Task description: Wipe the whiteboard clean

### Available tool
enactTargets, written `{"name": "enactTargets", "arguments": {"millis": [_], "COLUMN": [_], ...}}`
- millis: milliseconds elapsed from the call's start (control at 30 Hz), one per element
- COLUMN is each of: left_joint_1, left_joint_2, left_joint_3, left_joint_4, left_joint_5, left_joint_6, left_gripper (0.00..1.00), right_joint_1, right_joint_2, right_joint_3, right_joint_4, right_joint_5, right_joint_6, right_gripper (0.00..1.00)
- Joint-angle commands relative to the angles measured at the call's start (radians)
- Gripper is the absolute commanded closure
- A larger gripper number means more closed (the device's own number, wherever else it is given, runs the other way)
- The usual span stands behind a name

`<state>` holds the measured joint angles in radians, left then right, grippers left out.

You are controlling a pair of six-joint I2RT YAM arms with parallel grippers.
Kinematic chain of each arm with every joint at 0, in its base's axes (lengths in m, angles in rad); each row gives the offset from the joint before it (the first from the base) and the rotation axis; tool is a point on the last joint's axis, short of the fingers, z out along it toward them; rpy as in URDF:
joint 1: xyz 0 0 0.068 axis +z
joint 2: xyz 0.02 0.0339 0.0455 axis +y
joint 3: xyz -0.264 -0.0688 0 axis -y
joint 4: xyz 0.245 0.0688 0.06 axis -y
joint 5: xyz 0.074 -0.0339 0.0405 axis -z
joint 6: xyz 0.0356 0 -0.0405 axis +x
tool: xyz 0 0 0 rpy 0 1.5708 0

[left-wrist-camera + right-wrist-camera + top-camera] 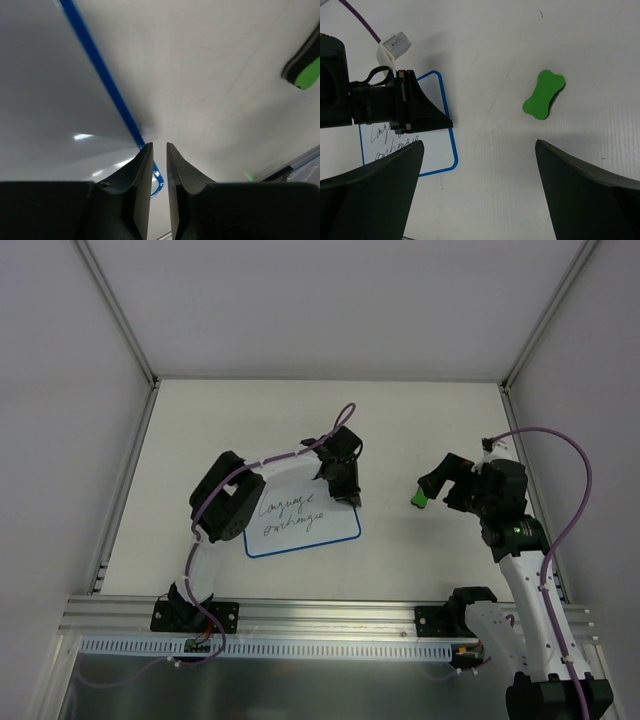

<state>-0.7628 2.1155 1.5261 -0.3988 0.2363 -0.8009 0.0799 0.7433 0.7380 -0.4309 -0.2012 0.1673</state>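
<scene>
The left pincer [158, 145] is all but closed, with only a thin slit between its two dark fingers. Its tips point down at the thin blue border of the whiteboard [300, 520], on the board's right side. Whether the tips actually press on the board cannot be told, and nothing shows between them. The whiteboard lies flat on the pale surface [400, 430] in front of the left arm, slightly askew, and carries two lines of dark handwriting across its middle. The right pincer [479, 145] is spread wide and holds nothing. It hangs just to the right of a green bone-shaped eraser [543, 94]. The eraser lies on the surface, apart from the board and to its right. In the top view it sits just beside the right pincer's fingers. In the left wrist view one end of it shows at the upper right.
</scene>
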Motion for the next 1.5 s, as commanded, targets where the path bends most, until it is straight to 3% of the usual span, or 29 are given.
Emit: {"name": "enactTargets", "arguments": {"millis": [0,67,200,233,500,600,800,933,1133,1467], "left_joint_1": [-0.046,-0.056,-0.050,-0.047,0.081,0.189,0.362,0.447,0.493,0.528], "left_joint_2": [0.027,0.035,0.000,-0.040,-0.327,-0.521,-0.693,-0.741,-0.738,-0.626], "left_joint_3": [0.147,0.207,0.235,0.227,-0.036,-0.202,-0.443,-0.591,-0.688,-0.647], "left_joint_4": [-0.017,-0.017,-0.018,-0.020,-0.021,-0.028,-0.035,-0.038,-0.038,-0.040], "left_joint_5": [0.049,0.044,0.011,-0.006,-0.149,-0.202,-0.221,-0.220,-0.230,-0.281], "left_joint_6": [-0.055,-0.049,0.001,0.014,0.114,0.152,0.180,0.193,0.184,0.238], "left_gripper": [0.81,0.78,0.60,0.49,0.01,0.01,0.02,0.10,0.24,0.55], "right_joint_1": [-0.011,-0.012,-0.015,-0.015,-0.012,-0.002,0.029,0.041,0.052,0.055], "right_joint_2": [-0.001,0.008,0.028,0.034,0.191,0.321,0.421,0.485,0.519,0.548], "right_joint_3": [0.014,0.020,0.031,0.034,0.072,0.098,0.129,0.146,0.121,0.100], "right_joint_4": [-0.015,-0.025,-0.029,-0.031,-0.054,-0.060,-0.057,-0.049,0.000,0.026], "right_joint_5": [0.019,0.035,0.054,0.060,0.157,0.192,0.253,0.252,0.218,0.218], "right_joint_6": [-0.012,-0.015,-0.017,-0.015,0.021,0.041,0.054,0.069,0.080,0.084], "right_gripper": [0.01,0.01,0.01,0.01,0.01,0.02,0.02,0.02,0.02,0.02]}}
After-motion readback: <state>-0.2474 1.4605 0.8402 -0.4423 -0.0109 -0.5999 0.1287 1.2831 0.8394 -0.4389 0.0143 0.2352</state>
